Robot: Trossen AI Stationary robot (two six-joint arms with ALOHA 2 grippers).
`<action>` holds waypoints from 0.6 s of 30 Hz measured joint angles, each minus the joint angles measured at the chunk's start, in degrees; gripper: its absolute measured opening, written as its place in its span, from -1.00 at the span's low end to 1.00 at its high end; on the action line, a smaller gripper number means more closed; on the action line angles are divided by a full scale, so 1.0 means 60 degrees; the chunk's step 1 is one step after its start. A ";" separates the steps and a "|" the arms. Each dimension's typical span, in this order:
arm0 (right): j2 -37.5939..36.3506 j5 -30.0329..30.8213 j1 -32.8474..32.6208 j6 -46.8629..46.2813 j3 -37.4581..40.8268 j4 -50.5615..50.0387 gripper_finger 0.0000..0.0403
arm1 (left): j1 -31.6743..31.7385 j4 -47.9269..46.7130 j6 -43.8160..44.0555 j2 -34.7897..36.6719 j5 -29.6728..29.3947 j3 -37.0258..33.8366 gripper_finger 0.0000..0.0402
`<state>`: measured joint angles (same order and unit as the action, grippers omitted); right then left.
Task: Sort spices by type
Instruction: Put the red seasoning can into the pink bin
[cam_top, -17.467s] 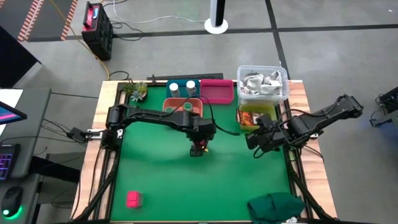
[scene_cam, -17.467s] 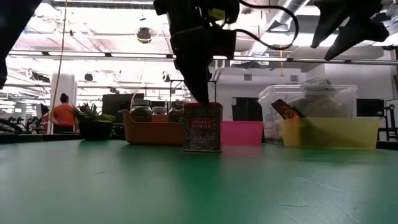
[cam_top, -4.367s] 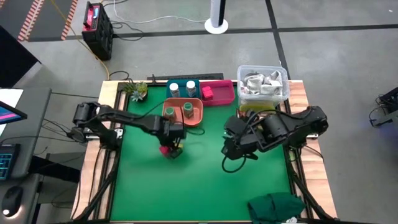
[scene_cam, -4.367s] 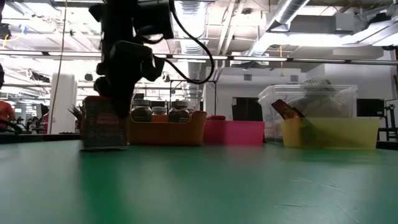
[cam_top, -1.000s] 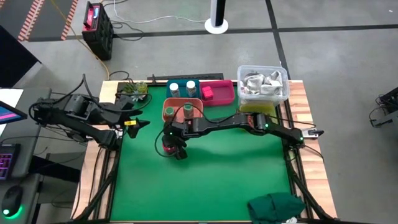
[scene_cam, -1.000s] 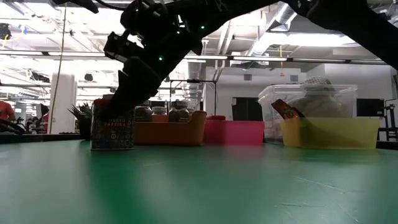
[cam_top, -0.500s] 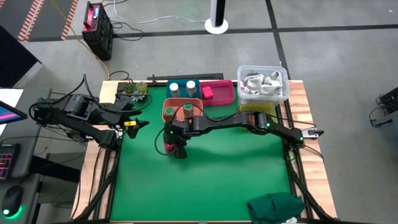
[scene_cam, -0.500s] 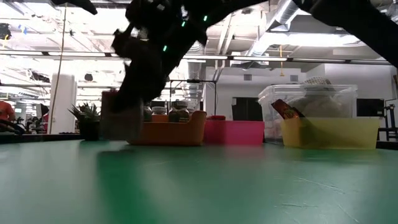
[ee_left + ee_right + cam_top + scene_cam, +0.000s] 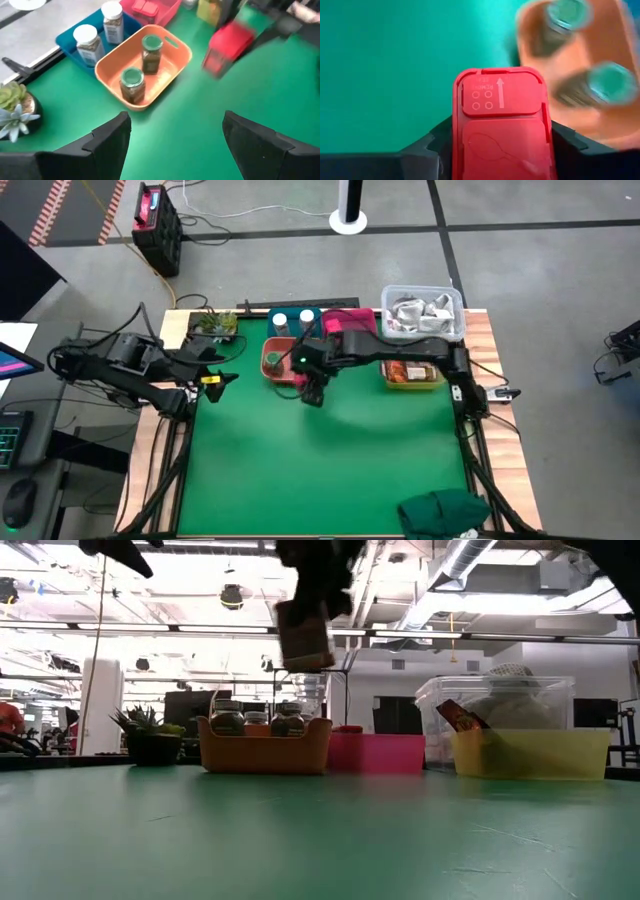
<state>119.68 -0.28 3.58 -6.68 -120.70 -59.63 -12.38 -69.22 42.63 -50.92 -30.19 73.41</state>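
- Two white-capped jars (image 9: 97, 34) stood in a blue tray (image 9: 273, 316) at the table's (image 9: 330, 470) far edge.
- Two green-lidded jars (image 9: 142, 67) stood in an orange tray (image 9: 165, 70) just in front of the blue one.
- A pink tray (image 9: 360, 320) beside the blue one held one pink tin (image 9: 144, 6); a second tin, red-topped (image 9: 500, 125), was in the right gripper (image 9: 312, 388).
- A yellow tray (image 9: 530, 752) near the far right corner held brown-orange sachets (image 9: 408, 373); I could not count them.
- A clear tub (image 9: 424, 315) behind the yellow tray held crumpled silver wrappers (image 9: 420, 310).
- A small plant (image 9: 216, 325) sat at the far left corner, and a green cloth (image 9: 445, 513) lay at the near right corner.
- The right gripper's fingers were clamped on the red-topped tin, which hung in the air above the table, just in front of the orange tray.
- The left gripper (image 9: 218, 378) waited at the table's left edge with its fingers spread wide and nothing between them.
- One second earlier the tin stood on the mat, left of the orange tray's front; it had since been lifted and carried towards the pink tray.
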 joint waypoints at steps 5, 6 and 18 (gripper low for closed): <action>-0.0705 0.1140 0.0285 -0.0502 0.0004 -0.0959 0.15 | 0.0000 0.0087 0.0000 -0.0076 -0.0102 -0.0406 0.50; -0.0822 0.1445 0.0367 -0.0664 0.0004 -0.1066 0.15 | 0.0000 0.0140 0.0000 -0.0078 -0.0116 -0.0443 0.50; -0.1164 0.4021 0.2281 -0.2415 0.0004 -0.1863 0.16 | -0.0448 0.0548 0.0450 -0.0088 0.0082 -0.0551 0.50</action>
<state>112.70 23.84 17.26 -21.17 -120.68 -70.81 -15.07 -65.93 45.33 -51.45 -29.70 70.11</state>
